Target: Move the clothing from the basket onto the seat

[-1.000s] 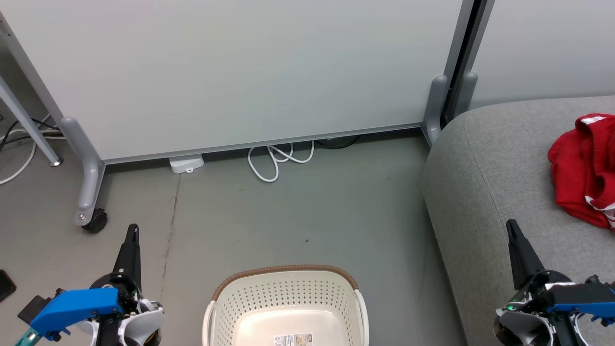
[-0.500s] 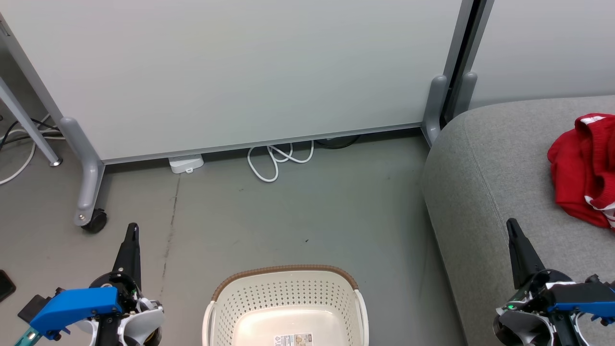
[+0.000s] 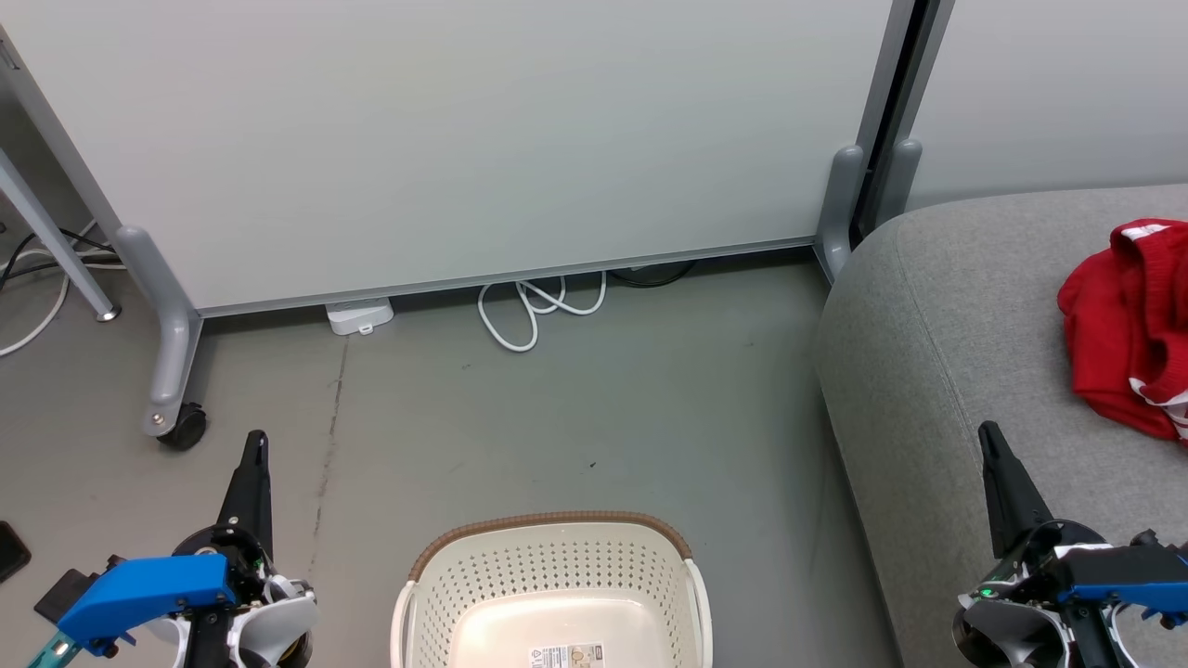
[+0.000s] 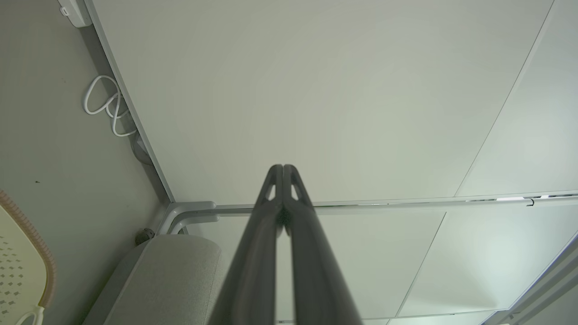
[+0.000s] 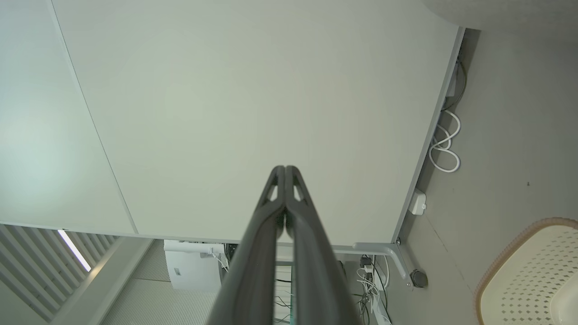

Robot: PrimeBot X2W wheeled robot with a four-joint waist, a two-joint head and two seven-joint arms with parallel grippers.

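Nothing had moved since the earlier frames: both arms, the basket and the garment lay exactly as they had a second before. In the head view, the left fingers [image 3: 252,482] were low on the robot's left, above the grey floor [image 3: 575,408], pressed together into one dark point and holding nothing. The left wrist view confirmed the tips were touching. The right fingers [image 3: 1007,482] were low on the robot's right, over the near part of the seat [image 3: 928,371], likewise pressed together and empty, as the right wrist view also showed. Between the two arms the basket [image 3: 548,520] sat on the floor just beside the seat's rounded outer edge, its near half cut off by the bottom of the picture. The part in view showed only a bare cream bottom and a small printed label [image 3: 568,656]. The clothing [image 3: 1118,325], a crumpled bright red heap with a bit of white trim, lay on top of the seat, well in from that rounded edge and well apart from the right fingers, running out of the picture on the robot's right. Judging from this, the move looked finished or very nearly so. One check appeared to remain: whether anything sat in the hidden near half of the basket.
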